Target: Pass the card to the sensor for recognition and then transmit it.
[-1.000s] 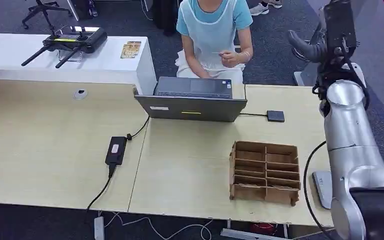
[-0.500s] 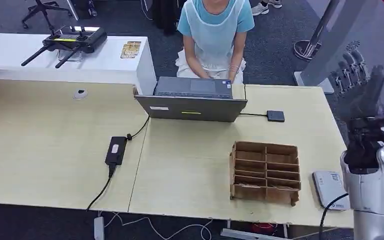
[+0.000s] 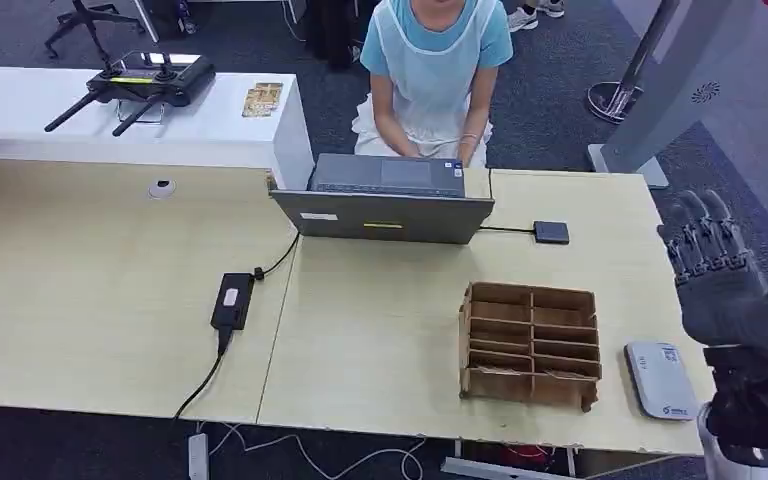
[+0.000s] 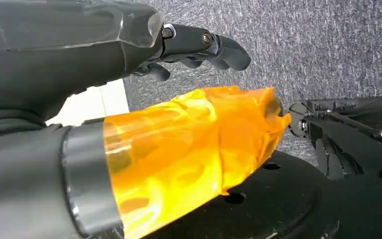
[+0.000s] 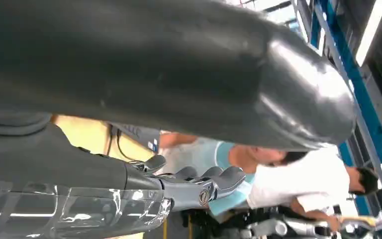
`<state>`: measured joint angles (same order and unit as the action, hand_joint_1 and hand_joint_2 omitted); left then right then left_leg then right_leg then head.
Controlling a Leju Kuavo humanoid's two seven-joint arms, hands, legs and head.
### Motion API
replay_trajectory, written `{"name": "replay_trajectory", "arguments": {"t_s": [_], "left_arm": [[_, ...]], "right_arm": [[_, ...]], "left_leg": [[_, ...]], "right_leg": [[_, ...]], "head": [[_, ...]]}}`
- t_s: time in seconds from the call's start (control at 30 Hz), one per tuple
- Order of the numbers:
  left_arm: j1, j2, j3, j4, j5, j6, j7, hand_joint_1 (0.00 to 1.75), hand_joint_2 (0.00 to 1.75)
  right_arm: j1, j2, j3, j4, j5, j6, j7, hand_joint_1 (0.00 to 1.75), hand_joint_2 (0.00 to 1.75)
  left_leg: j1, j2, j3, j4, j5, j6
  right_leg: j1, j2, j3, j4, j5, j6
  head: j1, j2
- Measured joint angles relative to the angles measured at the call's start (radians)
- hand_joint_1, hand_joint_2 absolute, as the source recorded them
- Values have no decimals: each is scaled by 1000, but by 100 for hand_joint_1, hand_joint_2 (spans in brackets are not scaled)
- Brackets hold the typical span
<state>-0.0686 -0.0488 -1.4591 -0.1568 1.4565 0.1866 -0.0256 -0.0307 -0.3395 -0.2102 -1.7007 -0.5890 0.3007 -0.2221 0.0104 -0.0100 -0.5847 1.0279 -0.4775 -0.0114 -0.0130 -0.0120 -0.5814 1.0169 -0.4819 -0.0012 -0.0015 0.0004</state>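
At the table's near right corner, the robot's right hand (image 3: 712, 262) hangs just off the edge, fingers spread and straight, with nothing in it. The left hand (image 4: 199, 45) is down by the robot's side over grey carpet, fingers open and nearly straight, holding nothing, an orange film wrapped over its thumb.

Just inboard of the right hand, a white card reader (image 3: 661, 380) lies flat near the front edge, its long axis running front to back. It carries a small blue mark and a label too small to read. I can't pick out a card anywhere, neither on the table (image 3: 100, 300) nor in either hand, so where it is I cannot tell.

Left of the reader sits a cardboard organiser (image 3: 530, 345) with slotted compartments. Farther back, a small black pad (image 3: 551, 232) is wired to the laptop (image 3: 385, 200), and a person in a light blue top (image 3: 430, 60) sits behind it, hands low in the lap.

By my reckoning the right hand, much the nearer, would have to reach forward and left across the table for any handover.
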Motion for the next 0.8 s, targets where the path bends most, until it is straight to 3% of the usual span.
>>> {"name": "replay_trajectory", "arguments": {"t_s": [0.13, 0.4, 0.7, 0.73, 0.8], "left_arm": [[1, -6, 3, 0, 8, 14, -3, 0, 0], [3, -8, 18, 0, 27, 15, -12, 0, 0], [4, -7, 23, 2, 27, 14, -12, 0, 0], [4, -7, 23, 2, 27, 14, -12, 0, 0], [5, -7, 23, 2, 26, 14, -12, 0, 0]], "right_arm": [[104, 18, 2, -74, 89, 21, -61, 0, 0], [280, 64, 23, -167, 268, -66, -118, 0, 0], [367, 111, 60, -198, 284, -102, -134, 0, 0], [370, 114, 61, -200, 284, -102, -135, 0, 175], [373, 118, 61, -204, 285, -104, -134, 0, 175]], "left_leg": [[0, 1, 0, 0, -1, -1], [0, 1, 0, 0, -2, 1], [0, 1, 0, 0, -2, 1], [0, 1, 0, 0, -2, 1], [0, 2, 0, 0, -2, 1]], "right_leg": [[0, 1, -1, 0, 0, 0], [0, 1, 0, 0, -2, 1], [0, 1, 0, 0, -2, 1], [0, 1, 0, 0, -2, 1], [0, 1, 0, 0, -2, 1]], "head": [[0, 0], [0, 0], [0, 0], [0, 0], [0, 0]]}}
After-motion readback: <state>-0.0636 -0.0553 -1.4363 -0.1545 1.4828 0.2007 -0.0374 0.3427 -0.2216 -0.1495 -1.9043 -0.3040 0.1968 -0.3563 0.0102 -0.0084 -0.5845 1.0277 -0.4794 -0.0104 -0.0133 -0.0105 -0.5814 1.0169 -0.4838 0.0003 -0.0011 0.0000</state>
